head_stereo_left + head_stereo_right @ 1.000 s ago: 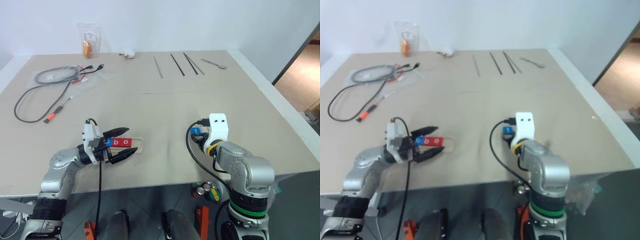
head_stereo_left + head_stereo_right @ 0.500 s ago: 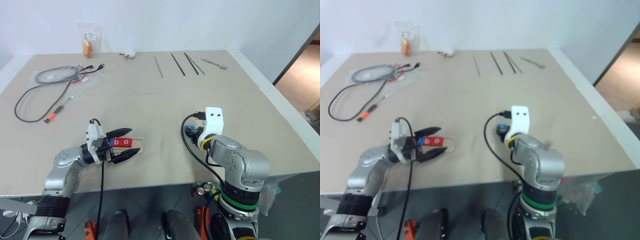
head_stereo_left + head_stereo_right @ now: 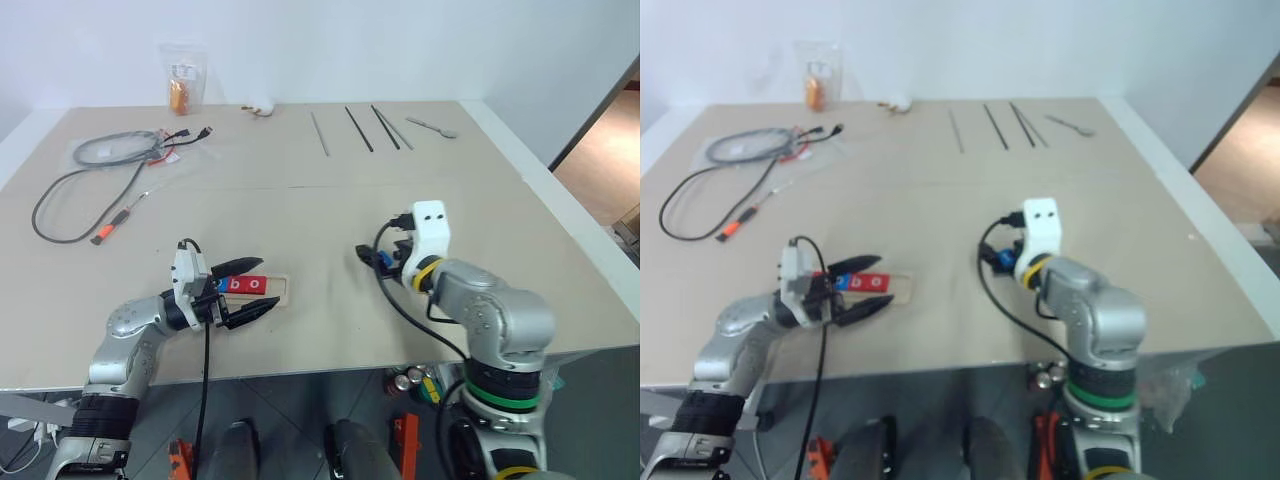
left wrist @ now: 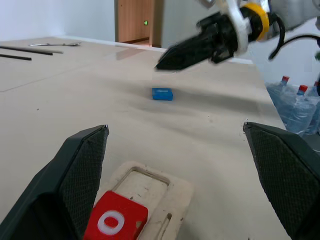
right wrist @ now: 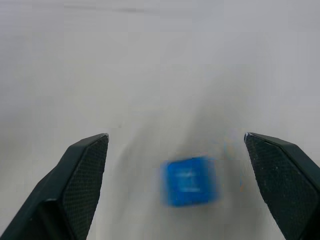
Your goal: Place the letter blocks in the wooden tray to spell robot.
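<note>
From the head views, I had the wooden tray [image 3: 262,289] lying near the front edge of the desk [image 3: 300,215], left of the middle, with a blue tile and then a red b [image 3: 234,285] and a red o [image 3: 254,284] seated in its groove; the tray's right end sat bare. My left pincer [image 3: 252,287] lay level over the tray, one black finger on either side of the tiles, spread wide and gripping nothing. My right pincer [image 3: 371,259] hung above the desk further right, also near the front edge, with a spot of blue just beside its tips.

In the left wrist view, the red o tile [image 4: 115,225] sat in the tray [image 4: 165,192] with an empty recess beyond it. A lone blue block [image 4: 162,93] lay flat on the bare desk, well apart from the tray, and the right pincer [image 4: 172,56] floated just above it without touching.

In the right wrist view, that blue block [image 5: 190,181] lay on the desk between my two widely parted fingers [image 5: 80,180], loose. Its letter was too blurred for me to read.

I judged the step to be fetching this block for the spot after the o. Next I would need to lower, close squarely on its edges, and carry it left to the tray's free recess.
</note>
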Controlling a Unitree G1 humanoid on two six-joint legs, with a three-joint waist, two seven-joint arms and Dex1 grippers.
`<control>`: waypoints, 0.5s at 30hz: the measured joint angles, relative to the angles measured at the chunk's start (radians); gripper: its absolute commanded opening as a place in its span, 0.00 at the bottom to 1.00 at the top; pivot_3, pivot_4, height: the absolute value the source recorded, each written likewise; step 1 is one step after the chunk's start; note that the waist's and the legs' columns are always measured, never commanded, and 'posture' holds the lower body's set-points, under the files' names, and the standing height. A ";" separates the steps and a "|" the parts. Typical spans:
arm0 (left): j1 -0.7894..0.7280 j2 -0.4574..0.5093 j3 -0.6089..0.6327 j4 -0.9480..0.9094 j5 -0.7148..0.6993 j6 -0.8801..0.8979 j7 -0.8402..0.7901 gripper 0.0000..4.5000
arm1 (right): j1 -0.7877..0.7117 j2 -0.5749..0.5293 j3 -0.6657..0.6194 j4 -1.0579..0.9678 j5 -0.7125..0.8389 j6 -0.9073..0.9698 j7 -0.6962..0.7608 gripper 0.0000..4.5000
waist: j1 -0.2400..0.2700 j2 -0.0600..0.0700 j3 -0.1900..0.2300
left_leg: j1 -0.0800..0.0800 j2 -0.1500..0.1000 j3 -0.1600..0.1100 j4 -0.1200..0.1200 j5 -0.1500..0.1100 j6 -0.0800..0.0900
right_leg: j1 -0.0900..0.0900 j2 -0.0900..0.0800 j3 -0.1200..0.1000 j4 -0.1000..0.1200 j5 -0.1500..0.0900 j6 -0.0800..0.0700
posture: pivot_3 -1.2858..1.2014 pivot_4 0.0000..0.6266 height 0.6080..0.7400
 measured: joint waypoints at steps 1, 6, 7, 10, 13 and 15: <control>0.002 0.001 0.002 -0.001 0.000 0.001 0.004 1.00 | 0.012 -0.044 0.001 0.026 -0.002 -0.049 0.039 1.00 | 0.000 0.000 0.000 | 0.000 0.000 0.000 0.000 0.000 0.000 | 0.000 0.000 0.000 -0.001 0.000 0.000 | 0.52 0.24 1.00; 0.006 0.009 0.003 -0.023 -0.001 0.009 0.009 1.00 | 0.082 -0.244 0.065 0.243 -0.020 -0.419 0.326 1.00 | -0.004 0.000 0.000 | 0.000 0.000 0.002 -0.002 -0.001 0.001 | 0.000 0.001 0.001 -0.004 0.001 0.002 | 0.52 0.24 1.00; 0.007 0.009 0.003 -0.029 -0.002 0.013 0.010 1.00 | 0.081 -0.260 0.079 0.286 -0.021 -0.477 0.372 1.00 | -0.005 0.000 0.000 | 0.000 0.000 0.002 -0.002 -0.001 0.001 | 0.000 0.001 0.001 -0.004 0.001 0.002 | 0.52 0.24 1.00; 0.020 0.019 0.009 -0.049 -0.002 0.022 0.020 1.00 | 0.038 -0.281 0.140 0.492 -0.038 -0.660 0.519 1.00 | -0.007 0.000 0.000 | 0.001 0.001 0.002 -0.002 -0.001 0.001 | 0.000 0.002 0.002 -0.004 0.002 0.002 | 0.52 0.24 1.00; 0.043 0.037 0.029 -0.076 -0.004 0.027 0.031 1.00 | -0.069 -0.264 0.163 0.666 -0.052 -0.790 0.593 1.00 | -0.004 0.000 0.000 | 0.001 0.000 0.002 -0.001 -0.001 0.001 | 0.001 0.002 0.003 -0.005 0.003 0.003 | 0.52 0.24 1.00; 0.072 0.041 0.043 -0.106 -0.009 0.028 0.046 1.00 | -0.139 -0.232 0.183 0.795 -0.059 -0.854 0.640 1.00 | -0.003 0.000 0.000 | 0.001 0.000 0.003 0.000 -0.001 0.001 | 0.001 0.002 0.003 -0.005 0.004 0.004 | 0.52 0.24 1.00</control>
